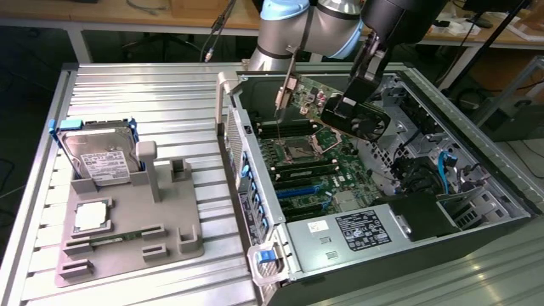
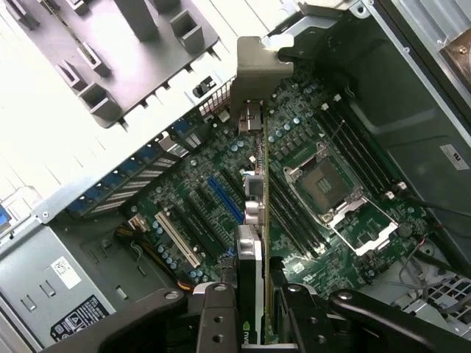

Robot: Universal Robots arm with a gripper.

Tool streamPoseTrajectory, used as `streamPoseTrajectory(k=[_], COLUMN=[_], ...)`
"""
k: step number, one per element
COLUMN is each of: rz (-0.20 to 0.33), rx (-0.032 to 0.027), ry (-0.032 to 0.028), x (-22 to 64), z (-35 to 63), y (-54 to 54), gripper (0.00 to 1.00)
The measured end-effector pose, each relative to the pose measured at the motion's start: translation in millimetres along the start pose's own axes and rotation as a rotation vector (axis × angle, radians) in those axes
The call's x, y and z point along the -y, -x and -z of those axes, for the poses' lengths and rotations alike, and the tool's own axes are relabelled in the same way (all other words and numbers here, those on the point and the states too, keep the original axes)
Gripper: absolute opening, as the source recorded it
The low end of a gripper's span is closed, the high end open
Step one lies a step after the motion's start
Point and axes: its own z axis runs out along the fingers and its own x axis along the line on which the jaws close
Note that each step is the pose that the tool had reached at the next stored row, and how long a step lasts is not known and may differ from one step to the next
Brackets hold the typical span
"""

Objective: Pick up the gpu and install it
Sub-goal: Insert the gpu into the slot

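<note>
Above the mobo (image 1: 316, 171), hand (image 1: 360, 94) grips the gpu (image 1: 316, 97).

No lettering is legible on the power supply label (image 1: 361, 231) or the hard drive label (image 1: 102, 164).

Table: a slatted metal surface (image 1: 127, 89), on which the fixture and the case are set.
Fixture: a grey moulded tray (image 1: 127, 255), placed at the exterior view's left of the case.
Hard drive (image 1: 100, 159): held on edge in the tray's far holder, white label shown.
Processor (image 1: 92, 218): laid flat in a square recess.
Memory stick (image 1: 109, 239): laid just beside the processor.
Computer case (image 1: 408, 277): laid on its side, opened.
Motherboard (image 1: 327, 175): seen inside the case.
CPU socket (image 1: 304, 150): seated on the motherboard.
Power supply (image 1: 348, 233): mounted at the case's near end.
</note>
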Motion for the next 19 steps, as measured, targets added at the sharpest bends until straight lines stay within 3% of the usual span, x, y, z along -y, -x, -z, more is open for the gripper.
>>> streamPoseTrajectory(k=[19], rz=[0.084], rx=[-0.0052], ry=[0.0005], x=[0.0], z=[0.0], y=[0.0], gripper=[0.27])
